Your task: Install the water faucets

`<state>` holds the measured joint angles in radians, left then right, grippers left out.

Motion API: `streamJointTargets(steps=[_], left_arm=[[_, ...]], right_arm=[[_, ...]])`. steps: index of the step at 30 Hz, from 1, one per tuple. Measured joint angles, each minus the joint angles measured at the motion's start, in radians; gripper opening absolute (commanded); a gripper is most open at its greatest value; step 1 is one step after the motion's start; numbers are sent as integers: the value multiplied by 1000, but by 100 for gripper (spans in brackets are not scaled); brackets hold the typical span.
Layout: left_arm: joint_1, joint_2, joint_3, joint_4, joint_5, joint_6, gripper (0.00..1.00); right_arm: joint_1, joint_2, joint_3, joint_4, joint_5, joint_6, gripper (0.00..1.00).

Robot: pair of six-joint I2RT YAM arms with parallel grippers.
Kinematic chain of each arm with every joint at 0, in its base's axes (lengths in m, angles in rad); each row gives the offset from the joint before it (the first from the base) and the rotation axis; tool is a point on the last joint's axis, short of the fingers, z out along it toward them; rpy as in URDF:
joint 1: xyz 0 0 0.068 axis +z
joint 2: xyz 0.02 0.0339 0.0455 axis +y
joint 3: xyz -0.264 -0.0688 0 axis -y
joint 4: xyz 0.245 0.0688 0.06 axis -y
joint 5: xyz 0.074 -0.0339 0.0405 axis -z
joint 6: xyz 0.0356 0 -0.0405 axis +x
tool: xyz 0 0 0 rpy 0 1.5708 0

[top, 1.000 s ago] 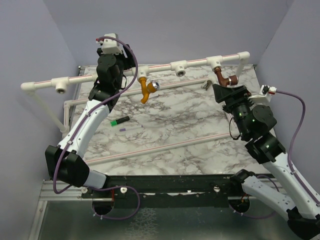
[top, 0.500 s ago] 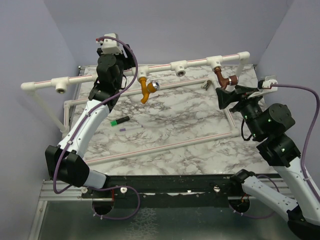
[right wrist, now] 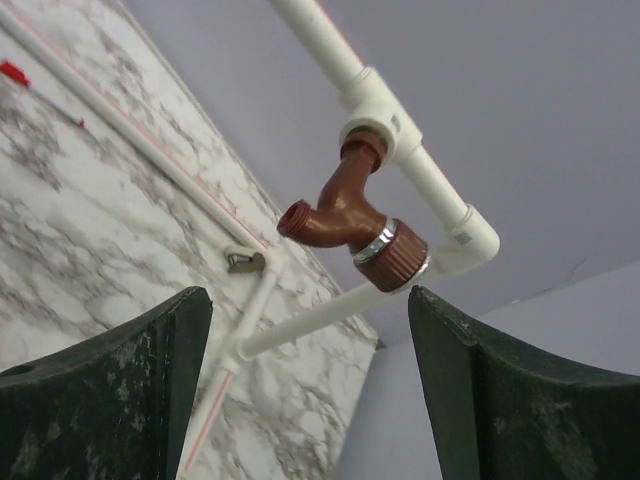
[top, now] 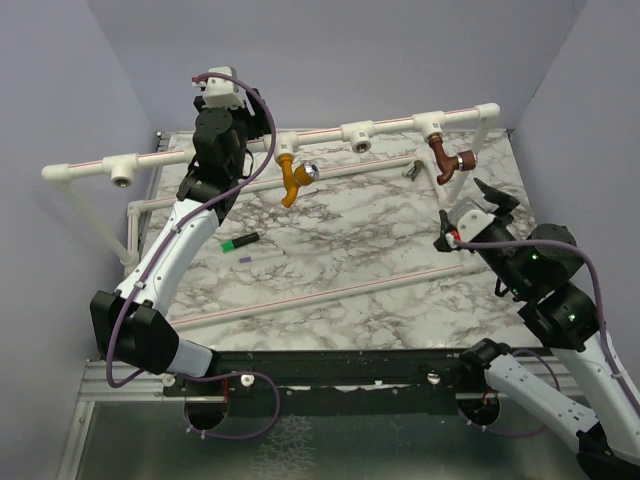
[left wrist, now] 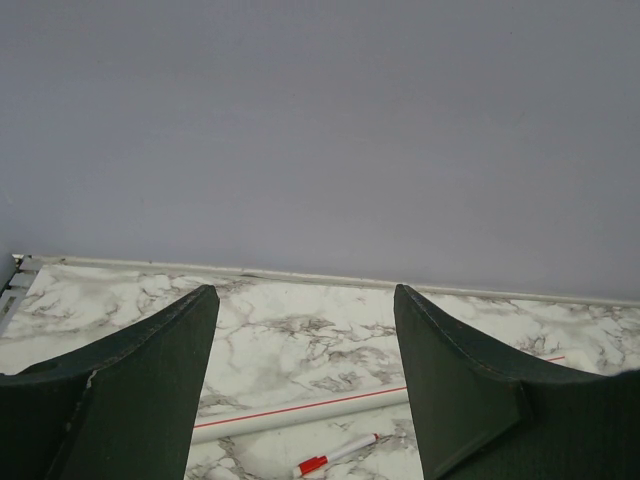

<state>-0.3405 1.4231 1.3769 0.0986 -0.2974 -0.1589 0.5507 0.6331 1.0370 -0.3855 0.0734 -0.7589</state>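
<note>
Left gripper [left wrist: 302, 320] up by the white pipe rail [top: 392, 124], jaws wide, empty. Orange-yellow faucet [top: 293, 178] hangs from a middle fitting [top: 287, 146]. Reddish-brown faucet [right wrist: 345, 215] sits in the right-hand fitting [right wrist: 385, 110] (silver ring [right wrist: 372, 243] showing); right gripper [right wrist: 308, 310] gapes wide facing it, holding nothing.

two faucets [top: 292, 179] [top: 447, 160], four T-fittings [top: 122, 173] [top: 286, 143] [top: 357, 135] [top: 430, 124], one green marker [top: 240, 241]

a white marble-patterned table top [top: 350, 250] with grey veins fills the middle. plain lavender walls close it in: back wall [top: 340, 50] at 12 o'clock, left wall [top: 45, 110] at 9, right wall [top: 595, 90] at 3. at 6 o'clock a black rail [top: 350, 366] edges the table, with a speckled grey plate [top: 330, 445] below it. the light is soft and even.
</note>
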Motion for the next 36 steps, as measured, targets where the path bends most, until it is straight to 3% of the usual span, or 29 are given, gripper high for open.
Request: streamJointTargets(steps=[7,11,20,36], left_arm=[[0,0,0,0,0,0,72],[0,0,0,0,0,0,72],[0,0,0,0,0,0,72],[0,0,0,0,0,0,72]], right_arm=[[0,38,-122,30,87,-341,84],[0,60,-209,166,143,-529,84],[0,138,-262,472,178,-792,82],[0,259,-263,633,260,-876,44]])
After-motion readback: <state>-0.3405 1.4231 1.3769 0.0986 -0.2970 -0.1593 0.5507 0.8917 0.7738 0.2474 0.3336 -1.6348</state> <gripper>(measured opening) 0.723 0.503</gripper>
